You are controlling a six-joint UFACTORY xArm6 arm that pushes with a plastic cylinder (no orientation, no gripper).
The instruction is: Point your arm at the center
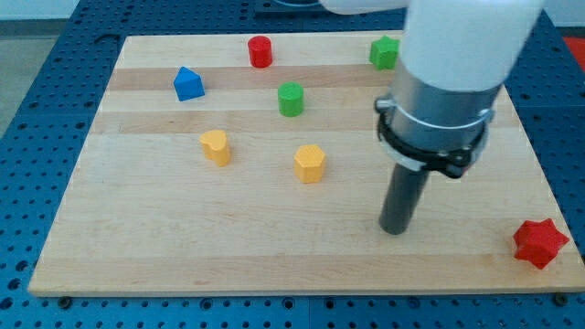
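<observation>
My tip [395,228] rests on the wooden board [183,247], right of the middle and toward the view's bottom. The nearest block is a yellow hexagonal block [310,164], up and to the left of the tip. A yellow heart-like block [216,146] lies further left. A green cylinder [291,99] sits above the yellow hexagonal block. A red cylinder [260,51] and a green star-shaped block [385,52] lie near the view's top. A blue triangular block [188,83] is at the upper left. A red star [539,242] is at the lower right corner.
The arm's white and grey body [448,82] hangs over the board's right part and hides what lies behind it. A blue perforated table [37,137] surrounds the board.
</observation>
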